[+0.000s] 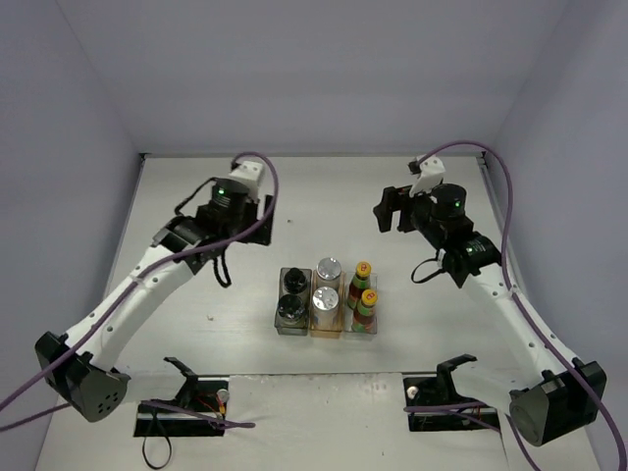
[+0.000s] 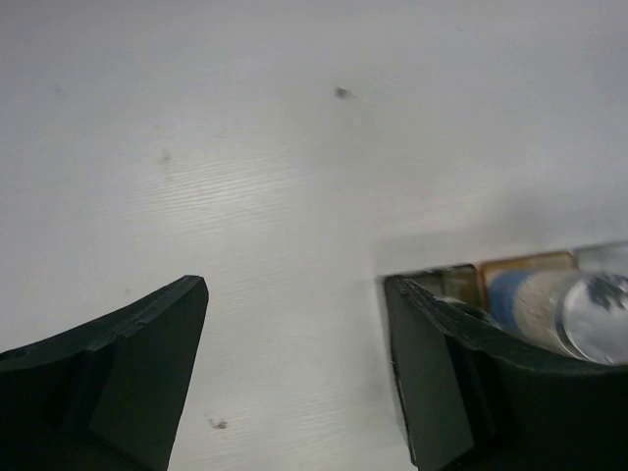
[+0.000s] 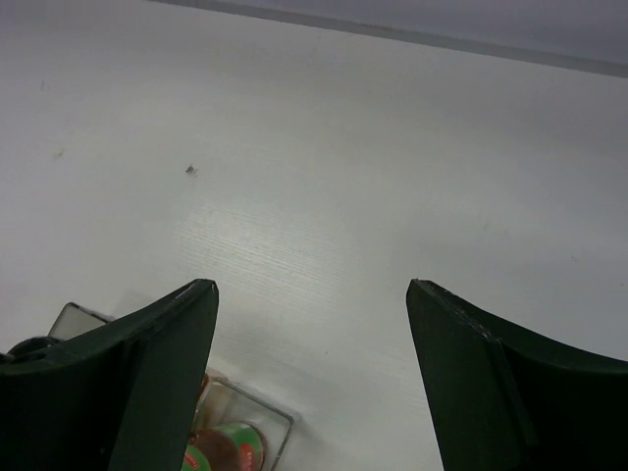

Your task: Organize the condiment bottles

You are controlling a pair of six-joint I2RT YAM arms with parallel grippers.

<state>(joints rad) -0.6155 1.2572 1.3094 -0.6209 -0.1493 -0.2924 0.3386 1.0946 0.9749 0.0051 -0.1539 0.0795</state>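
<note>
Six condiment bottles stand in three small bins mid-table. Two black-capped bottles fill the grey bin. Two silver-capped bottles sit in the amber bin. Two dark bottles with red-green labels occupy the clear bin. My left gripper hovers open over bare table, up and left of the bins; in its wrist view a silver-capped bottle shows behind the right finger. My right gripper is open too, up and right of the bins; its wrist view catches a red-green bottle.
Walls close the table at the back and both sides. Black brackets with cables sit at the near edge, left and right. Purple cables loop off both arms.
</note>
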